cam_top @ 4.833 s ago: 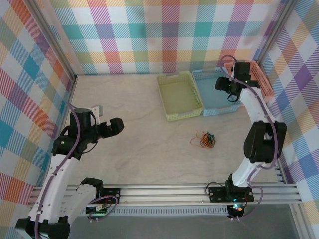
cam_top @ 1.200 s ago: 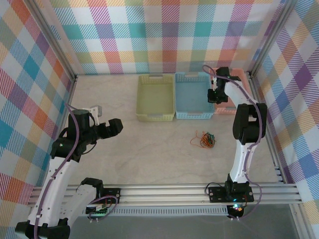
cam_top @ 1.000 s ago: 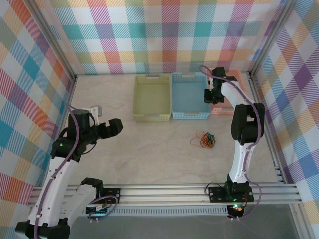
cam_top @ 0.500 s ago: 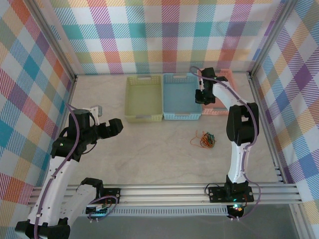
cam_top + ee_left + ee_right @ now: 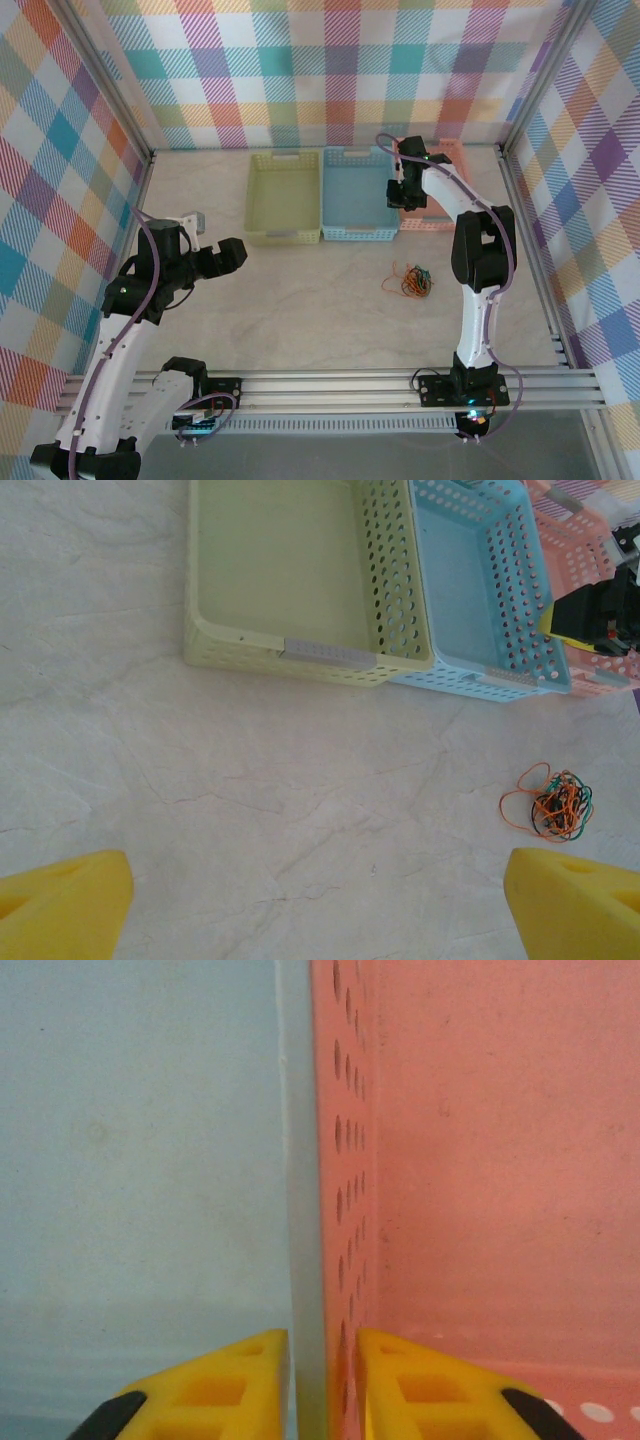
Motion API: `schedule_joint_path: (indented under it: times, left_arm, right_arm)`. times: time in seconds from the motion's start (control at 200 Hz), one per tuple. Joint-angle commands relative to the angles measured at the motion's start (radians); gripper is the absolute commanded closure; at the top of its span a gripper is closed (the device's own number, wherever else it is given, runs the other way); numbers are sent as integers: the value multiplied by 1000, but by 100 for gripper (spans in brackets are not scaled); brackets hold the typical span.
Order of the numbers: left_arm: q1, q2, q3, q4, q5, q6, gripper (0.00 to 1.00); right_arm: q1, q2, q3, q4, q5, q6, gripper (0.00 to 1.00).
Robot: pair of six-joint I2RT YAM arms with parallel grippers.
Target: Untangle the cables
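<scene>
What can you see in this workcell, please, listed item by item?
green basket: one, yellow-green, far side of table, left end of row
blue basket: one, light blue, middle of row
pink basket: one, pink, right end of row
cables: one small tangle, orange, green and dark, on table nearer than the baskets
table: one, pale marbled
walls: three, plaid, around table
left hand: one, yellow fingers, open, over bare table
right hand: one, yellow fingers, closed on meeting walls of blue basket and pink basket
</scene>
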Motion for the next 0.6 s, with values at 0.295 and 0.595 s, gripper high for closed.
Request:
schedule_joint_path:
  times: [0.295, 0.595]
  left_arm:
    - [1, -6, -11, -21, -7, 16, 5]
    - [1, -12, -12, -19, 2, 15, 5]
  right_arm:
    - [13, -293, -125, 8, 29, -3, 54]
    - [13, -563, -479, -2, 12, 82, 46]
